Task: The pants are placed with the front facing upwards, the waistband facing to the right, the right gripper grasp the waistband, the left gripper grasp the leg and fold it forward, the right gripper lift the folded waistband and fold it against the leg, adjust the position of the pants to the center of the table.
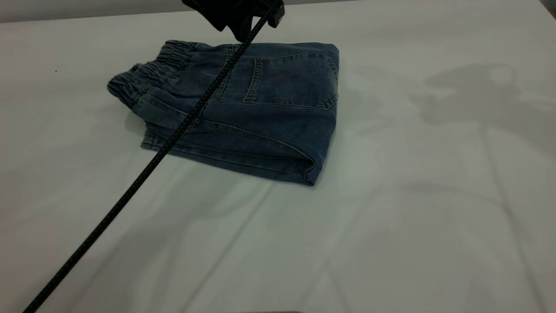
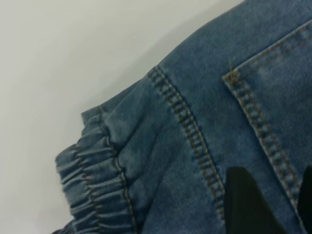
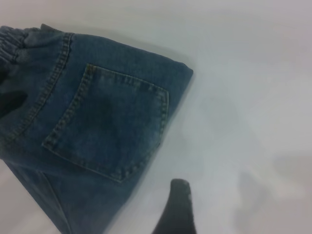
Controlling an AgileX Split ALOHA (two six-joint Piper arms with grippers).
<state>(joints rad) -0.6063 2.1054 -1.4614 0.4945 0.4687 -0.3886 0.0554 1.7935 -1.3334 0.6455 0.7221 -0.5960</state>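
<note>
Wide, plain white matte worktop [image 1: 434, 217] fills nearly the whole exterior view. Surface not quite flat: soft creases run across the near part, fanning out twd the front edge. Light comes from above, even and dim-ish, throwing blurry grey shadows [image 1: 478, 95] on the right side. Along the far edge, top left, a narrow grey strip of wall or backdrop [image 1: 65, 11], can't tell which. No floor, no windows in shot.
</note>
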